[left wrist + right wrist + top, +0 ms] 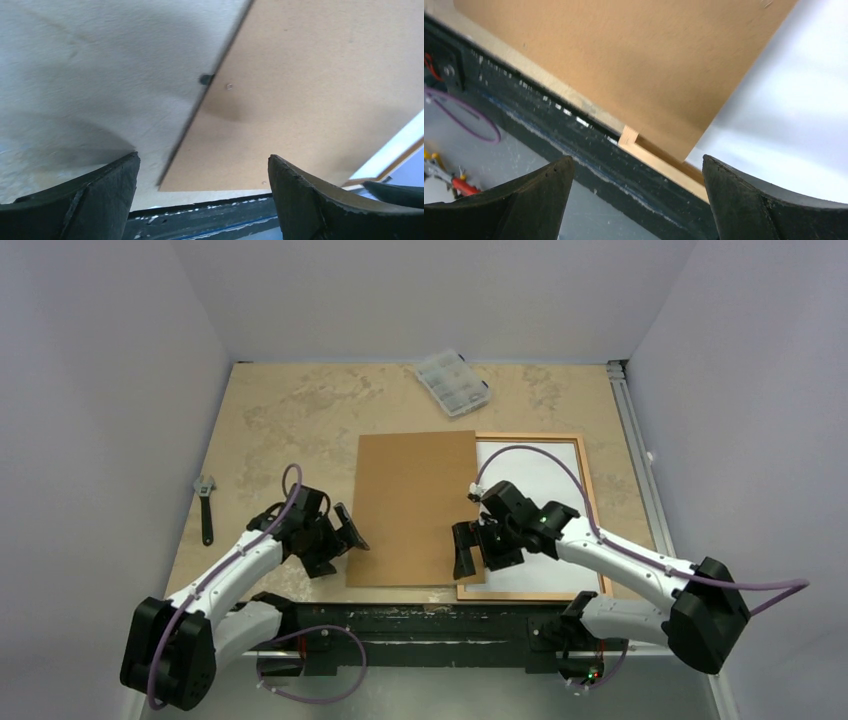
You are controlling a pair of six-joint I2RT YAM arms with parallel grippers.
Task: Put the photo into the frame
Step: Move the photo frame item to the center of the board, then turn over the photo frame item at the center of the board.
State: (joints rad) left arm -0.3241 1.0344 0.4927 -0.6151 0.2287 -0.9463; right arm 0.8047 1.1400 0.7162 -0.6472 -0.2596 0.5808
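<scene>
Closing up seems the step: the photo (535, 480) lies white-side-up in the frame (592, 510), right on the desk (290, 420), the backing board (415, 510) overlapping its left. The left end effector (338, 545) and right end effector (477, 552) gape wide, empty; next, square the board over it.

Pale grey walls (430, 290), beige marbled tbl (290, 420), even light

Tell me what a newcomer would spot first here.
A brown backing board lies mid-table, its right edge overlapping the orange-brown frame, where a white sheet shows, probably the photo lying back-up. The left fingers and right fingers stand open on either side of the board's near end, holding nothing. A clear compartment box sits at the far edge.
</scene>
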